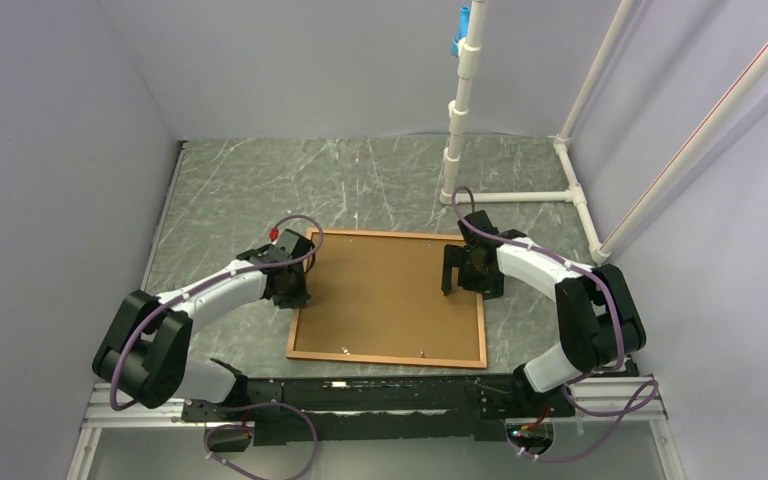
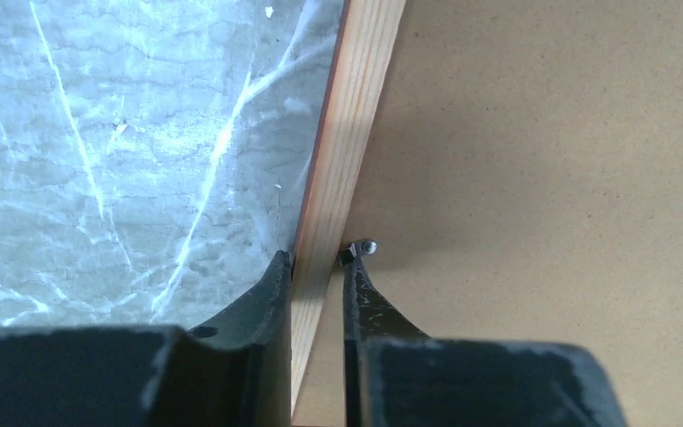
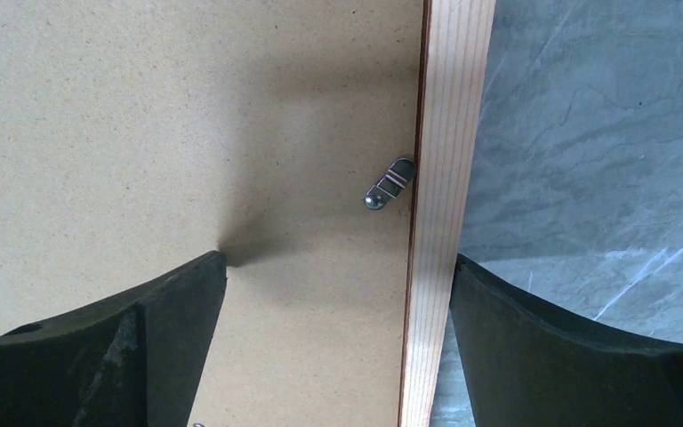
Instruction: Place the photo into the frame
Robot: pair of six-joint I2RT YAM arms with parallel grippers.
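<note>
Veined grey table (image 1: 260, 190) bears the frame (image 1: 390, 358) — left hand (image 2: 316, 262) clenched on its grained wooden rail (image 2: 345, 151), right hand (image 3: 340, 262) released.

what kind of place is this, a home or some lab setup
Most likely a robot lab test cell, not a home: plain grey walls box in a marble-patterned table, white pipe scaffolding stands at the back, and a left arm and right arm reach over the frame.
</note>
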